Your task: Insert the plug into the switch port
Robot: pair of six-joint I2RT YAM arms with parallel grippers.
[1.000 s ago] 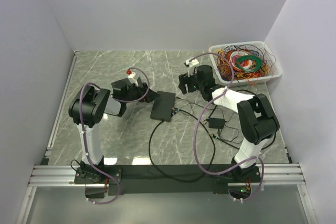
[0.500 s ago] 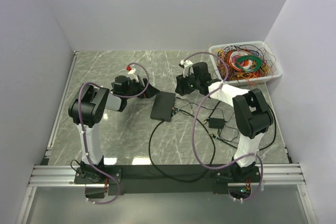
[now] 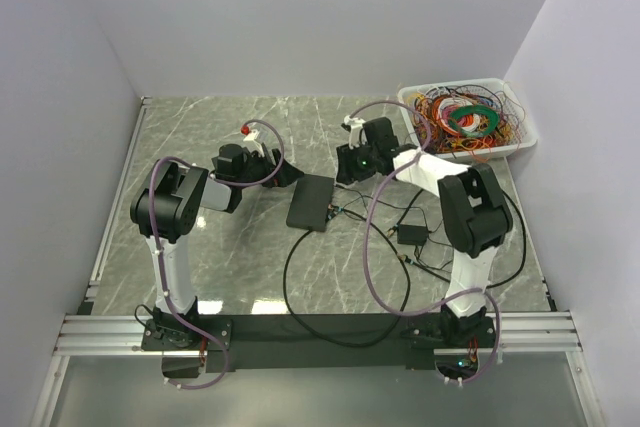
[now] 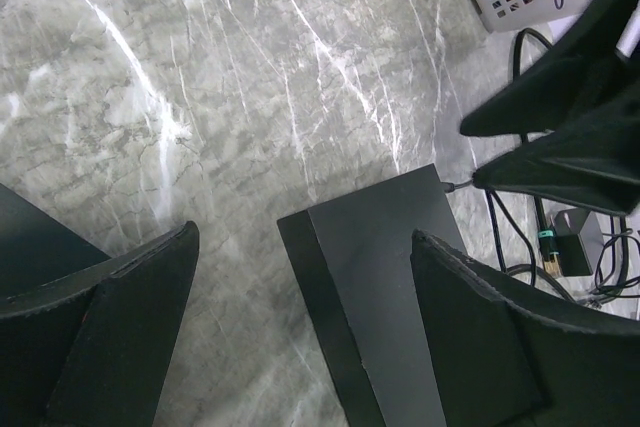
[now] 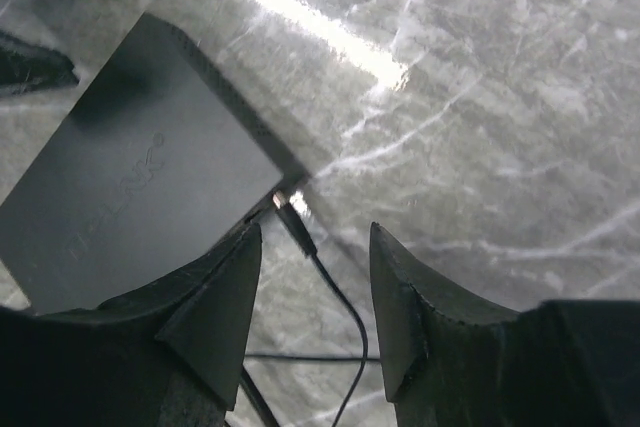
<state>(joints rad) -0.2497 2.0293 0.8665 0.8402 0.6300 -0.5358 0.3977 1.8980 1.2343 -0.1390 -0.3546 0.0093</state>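
The switch (image 3: 311, 201) is a flat black box lying mid-table. In the right wrist view its corner (image 5: 150, 167) shows, with the small black plug (image 5: 300, 227) at the switch's side edge, metal tip against it; I cannot tell whether the tip is inside a port. My right gripper (image 5: 315, 282) hovers open just behind the plug, its thin cable (image 5: 350, 317) running between the jaws untouched. My left gripper (image 4: 305, 297) is open wide at the switch's other end (image 4: 390, 287), one finger (image 4: 490, 347) above its top, the other (image 4: 120, 337) off to the side over the table.
A white basket (image 3: 527, 137) of coloured wires stands at the back right. A black power adapter (image 3: 410, 234) and loops of black cable (image 3: 290, 277) lie on the marble to the right of and in front of the switch. Walls enclose both sides.
My right gripper has swung left toward the switch's far right corner and its jaws have narrowed. My left gripper has stayed almost where it was, at the switch's far left corner.
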